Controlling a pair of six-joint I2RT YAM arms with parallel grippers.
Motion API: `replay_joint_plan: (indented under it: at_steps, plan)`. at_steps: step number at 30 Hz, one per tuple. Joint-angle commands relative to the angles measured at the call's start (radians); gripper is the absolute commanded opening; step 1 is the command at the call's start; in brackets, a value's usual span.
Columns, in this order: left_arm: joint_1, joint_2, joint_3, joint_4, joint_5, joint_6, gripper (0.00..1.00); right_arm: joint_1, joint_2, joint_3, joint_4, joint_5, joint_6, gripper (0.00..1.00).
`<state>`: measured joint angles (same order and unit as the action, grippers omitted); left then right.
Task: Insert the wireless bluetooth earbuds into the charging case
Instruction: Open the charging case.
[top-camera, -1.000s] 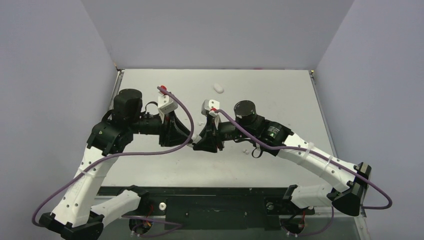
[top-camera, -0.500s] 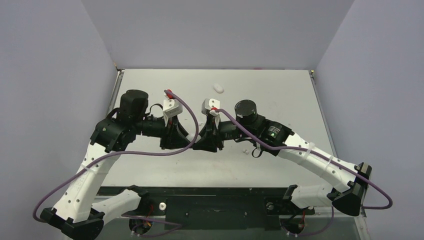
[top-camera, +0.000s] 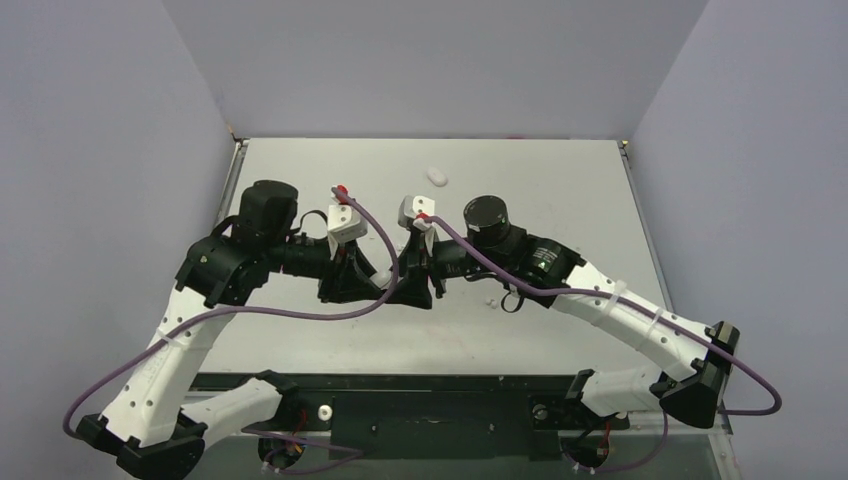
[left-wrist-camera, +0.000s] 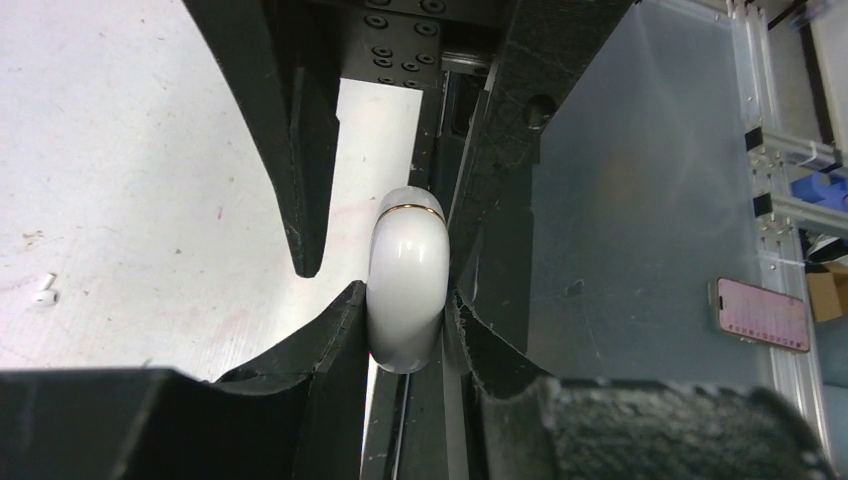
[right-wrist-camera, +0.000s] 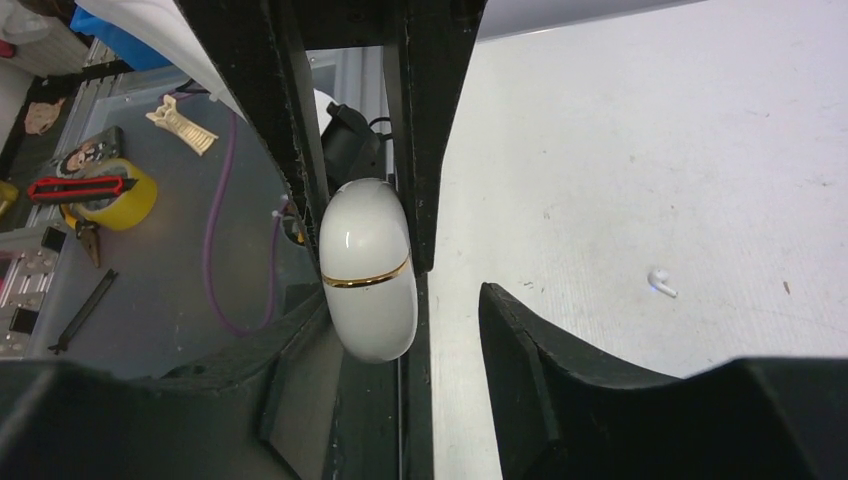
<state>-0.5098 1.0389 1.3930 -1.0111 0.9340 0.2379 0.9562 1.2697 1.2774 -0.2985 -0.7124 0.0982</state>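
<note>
The charging case (left-wrist-camera: 405, 290) is a glossy white pebble with a gold seam, its lid closed. My left gripper (left-wrist-camera: 405, 312) is shut on it, one finger pressed to each side. In the right wrist view the case (right-wrist-camera: 368, 270) hangs between the left gripper's fingers and lies against my right gripper's left finger. My right gripper (right-wrist-camera: 408, 300) is open around it, with a gap to its right finger. Both grippers meet above the table's middle (top-camera: 388, 285); the case shows white between them. One earbud (right-wrist-camera: 660, 282) lies on the table, and one shows in the left wrist view (left-wrist-camera: 42, 296).
A small white oval object (top-camera: 437, 176) lies at the back of the grey table (top-camera: 560, 190). A tiny white bit (top-camera: 490, 299) lies under the right arm. The table's near edge and the black base rail (top-camera: 430, 390) are close below the grippers.
My left arm has moved only a little, its gripper still close beside the right gripper. The right gripper has shifted slightly left. The two still meet at the case.
</note>
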Motion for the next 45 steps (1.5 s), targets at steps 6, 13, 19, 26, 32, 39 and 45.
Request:
replay_joint_plan:
  at_steps: [6, 13, 19, 26, 32, 39, 45]
  plan:
    - [-0.067, 0.03, 0.097, -0.118, -0.005, 0.14, 0.0, 0.003, 0.063, 0.104, 0.022, 0.004, -0.046, 0.5]
    - [-0.093, 0.051, 0.114, -0.152, -0.022, 0.161, 0.0, 0.015, 0.088, 0.145, 0.007, -0.041, -0.076, 0.21]
    - [-0.091, 0.033, 0.112, -0.117, -0.055, 0.119, 0.1, 0.008, 0.069, 0.108, 0.01, -0.038, -0.07, 0.0]
    - [-0.066, -0.021, 0.111, 0.018, -0.106, -0.01, 0.34, -0.001, 0.036, 0.056, 0.01, -0.038, -0.059, 0.0]
    - [-0.01, -0.01, 0.131, 0.041, -0.047, -0.038, 0.34, 0.001, 0.02, 0.044, 0.008, -0.04, -0.053, 0.0]
    - [0.017, -0.017, 0.12, 0.067, -0.004, -0.05, 0.35, -0.001, 0.005, 0.021, 0.008, -0.039, -0.056, 0.0]
    - [0.016, -0.012, 0.11, 0.042, -0.058, -0.011, 0.35, -0.005, -0.007, 0.033, 0.012, -0.029, -0.059, 0.0]
